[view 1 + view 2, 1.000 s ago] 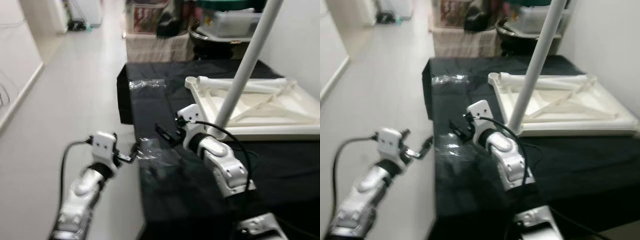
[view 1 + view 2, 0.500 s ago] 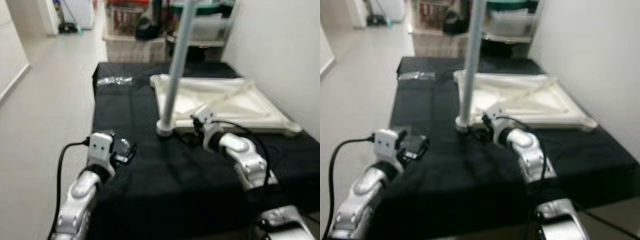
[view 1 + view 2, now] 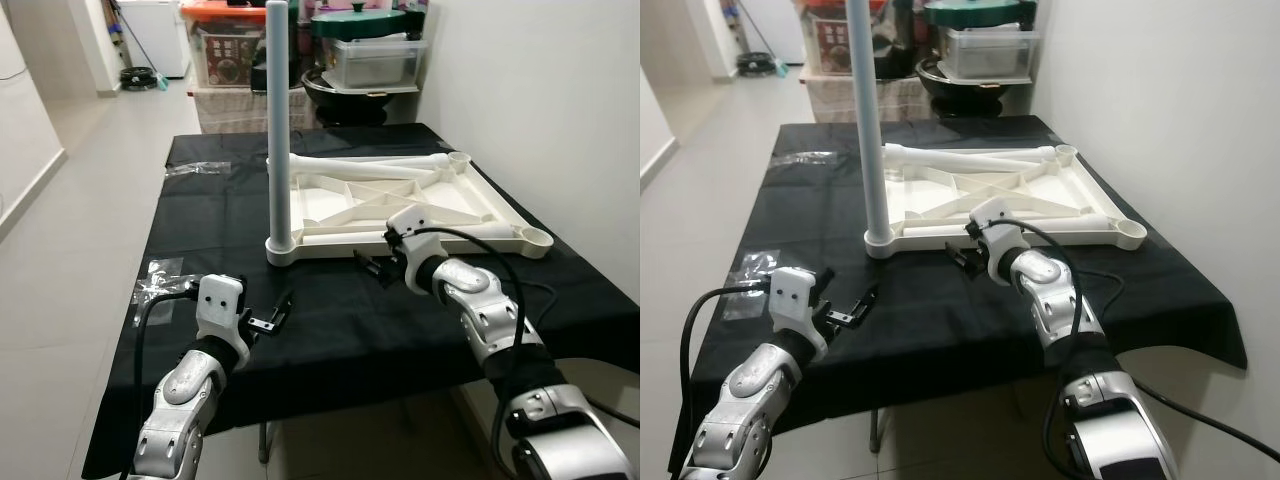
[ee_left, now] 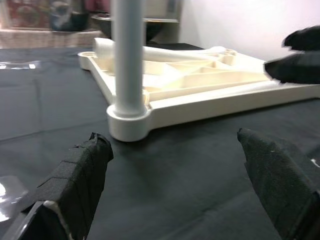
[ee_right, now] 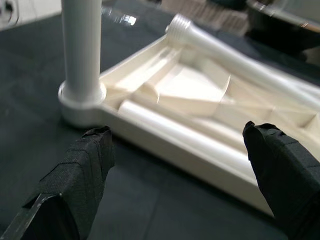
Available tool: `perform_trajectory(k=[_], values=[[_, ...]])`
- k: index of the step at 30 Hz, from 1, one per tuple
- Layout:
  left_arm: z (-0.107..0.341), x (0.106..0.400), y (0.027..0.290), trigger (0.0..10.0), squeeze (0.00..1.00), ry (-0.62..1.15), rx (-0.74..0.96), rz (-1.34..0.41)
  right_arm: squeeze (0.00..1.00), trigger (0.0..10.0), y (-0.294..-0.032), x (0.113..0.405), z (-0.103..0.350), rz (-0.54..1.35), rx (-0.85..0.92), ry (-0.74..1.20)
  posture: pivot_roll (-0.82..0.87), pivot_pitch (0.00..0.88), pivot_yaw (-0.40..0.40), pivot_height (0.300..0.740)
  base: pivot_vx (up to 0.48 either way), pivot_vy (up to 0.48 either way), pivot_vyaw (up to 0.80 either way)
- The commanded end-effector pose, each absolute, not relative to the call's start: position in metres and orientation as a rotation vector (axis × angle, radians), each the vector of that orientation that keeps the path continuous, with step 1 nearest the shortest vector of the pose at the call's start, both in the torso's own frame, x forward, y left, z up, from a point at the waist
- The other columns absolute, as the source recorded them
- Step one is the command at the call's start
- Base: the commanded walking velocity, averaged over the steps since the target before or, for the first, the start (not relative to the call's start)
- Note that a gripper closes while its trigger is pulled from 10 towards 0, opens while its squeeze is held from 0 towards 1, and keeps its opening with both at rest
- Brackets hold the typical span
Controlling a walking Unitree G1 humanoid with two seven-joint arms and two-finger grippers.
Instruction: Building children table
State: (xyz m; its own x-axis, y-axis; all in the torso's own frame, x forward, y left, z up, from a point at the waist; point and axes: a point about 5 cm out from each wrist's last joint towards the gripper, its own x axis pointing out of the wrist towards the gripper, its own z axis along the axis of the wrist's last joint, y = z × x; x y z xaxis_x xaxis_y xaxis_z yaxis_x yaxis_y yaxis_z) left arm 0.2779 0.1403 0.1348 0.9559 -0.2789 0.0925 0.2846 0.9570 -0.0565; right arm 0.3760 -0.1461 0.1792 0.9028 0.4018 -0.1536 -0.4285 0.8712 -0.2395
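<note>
— Left eye view first: what sits nearest the robot?

— Its 2 arms. The left gripper [image 3: 272, 315] hovers low over the front part of the black tablecloth [image 3: 330, 330], fingers spread apart with nothing between them. The left wrist view agrees: 2 black fingertips [image 4: 80, 172] stand wide, the cloth bare between.

— And the other arm?

— The right gripper [image 3: 372, 268] reaches in just beside the near edge of the white tabletop [image 3: 400, 205], which lies upside down on the cloth. Its fingers are parted too, holding nothing; the right wrist view shows the tabletop's ribbed underside between them.

— Where is the leg?

— 1 grey-white table leg [image 3: 279, 130] stands upright in the tabletop's near left corner socket [image 3: 281, 250]. Another leg [image 3: 375, 162] lies flat along the tabletop's far edge.

— Anything else on the cloth?

— Crossed strips of clear tape near the left edge, and another strip of clear tape further back on that side.

— Behind the table?

— Storage boxes [image 3: 225, 50] and a dark pot [image 3: 345, 85] with a lidded container [image 3: 375, 60] on top, against a white wall [image 3: 530, 100].
</note>
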Motion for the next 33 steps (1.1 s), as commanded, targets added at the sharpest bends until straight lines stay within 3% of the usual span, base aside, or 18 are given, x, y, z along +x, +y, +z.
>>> perform_trajectory(k=[1, 14, 18, 25, 33], values=[[0.133, 0.277, 0.140, 10.0, 0.00, -0.079, -0.082, -0.280, 0.00, 10.0, -0.147, 0.377, 0.179, 0.417, -0.253, 0.092, 0.07, 0.000, -0.077, 0.740, 0.341, 0.000, 0.00], [0.133, 0.278, 0.141, 10.0, 0.00, -0.087, -0.080, -0.263, 0.00, 10.0, -0.140, 0.371, 0.162, 0.444, -0.279, 0.095, 0.07, 0.000, -0.080, 0.740, 0.394, 0.000, 0.46], [0.134, 0.278, 0.142, 10.0, 0.00, -0.089, -0.078, -0.259, 0.00, 10.0, -0.147, 0.375, 0.166, 0.423, -0.253, 0.091, 0.08, 0.000, -0.084, 0.740, 0.397, 0.000, 0.80], [0.131, 0.276, 0.141, 10.0, 0.00, -0.067, -0.071, -0.258, 0.00, 10.0, -0.164, 0.380, 0.172, 0.392, -0.260, 0.106, 0.09, 0.000, -0.086, 0.740, 0.053, 0.000, 0.00], [0.131, 0.275, 0.139, 10.0, 0.00, -0.068, -0.069, -0.295, 0.00, 10.0, -0.197, 0.369, 0.171, 0.611, -0.399, 0.205, 0.09, 0.000, -0.085, 0.740, 0.000, 0.000, 0.00]])
